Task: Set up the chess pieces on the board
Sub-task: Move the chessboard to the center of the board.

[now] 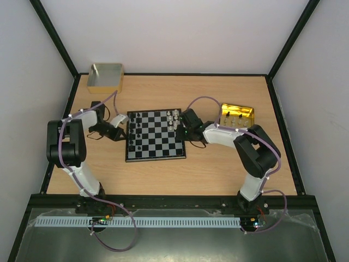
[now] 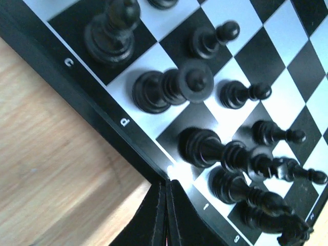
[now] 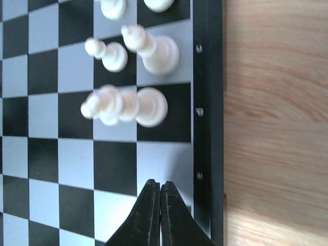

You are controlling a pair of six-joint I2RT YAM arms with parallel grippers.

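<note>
Black little chessmen stand on the flat checked board by the left pincer, cream-white chessmen by the right pincer. Both pincers are squeezed together, empty; a careless swing could topple pieces.

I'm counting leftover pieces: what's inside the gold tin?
The gold tin holds a few cream-white chess pieces toward its near side, too small to count. The right arm overlaps its near-left corner, so anything there is hidden.
</note>
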